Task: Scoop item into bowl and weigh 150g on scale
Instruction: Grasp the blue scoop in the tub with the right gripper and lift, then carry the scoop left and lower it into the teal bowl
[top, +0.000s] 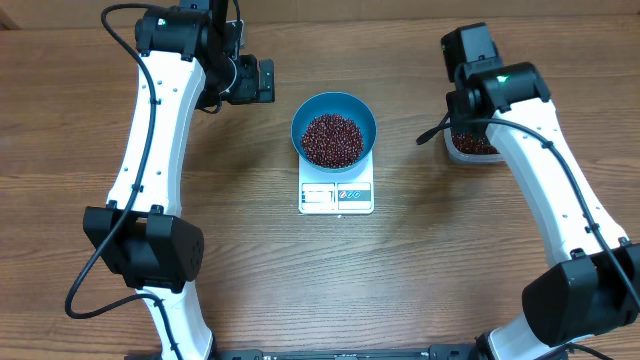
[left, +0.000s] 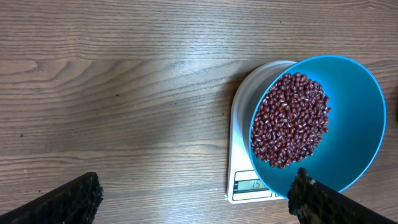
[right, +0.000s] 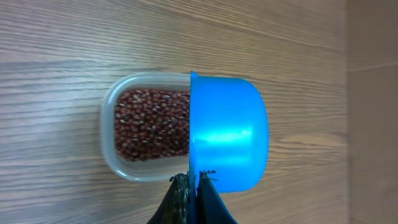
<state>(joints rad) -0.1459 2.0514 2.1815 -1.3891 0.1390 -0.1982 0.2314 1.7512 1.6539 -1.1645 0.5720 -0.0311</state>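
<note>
Right wrist view: right gripper was clamped shut on the handle of the blue plastic scoop. The scoop's long axis ran straight out from the jaws, handle near and cup far. The cup's smooth, glossy outside faced the camera, so I couldn't tell whether it carried a load.

Just beyond, the cup overlapped the right end of the clear rounded-rectangular tub, which held small matte red-brown beans.

Overhead: the target was the round, deep blue bowl, to the robot's left of that gripper and a bit nearer the base. It sat on the white square scale at mid-table, overhanging the platform, with a loose heap of the same beans inside.

The transfer would likely be a sideways carry across bare woodgrain table, with nothing in between.

Left gripper had its jaws wide apart and empty. It was somewhat nearer the bowl than the right, on its far-left side.

Left wrist view: the scale's display seemed to start "15", with the rest hidden by the bowl rim. My judgement is that the load was close to target, so any top-up should be small.
</note>
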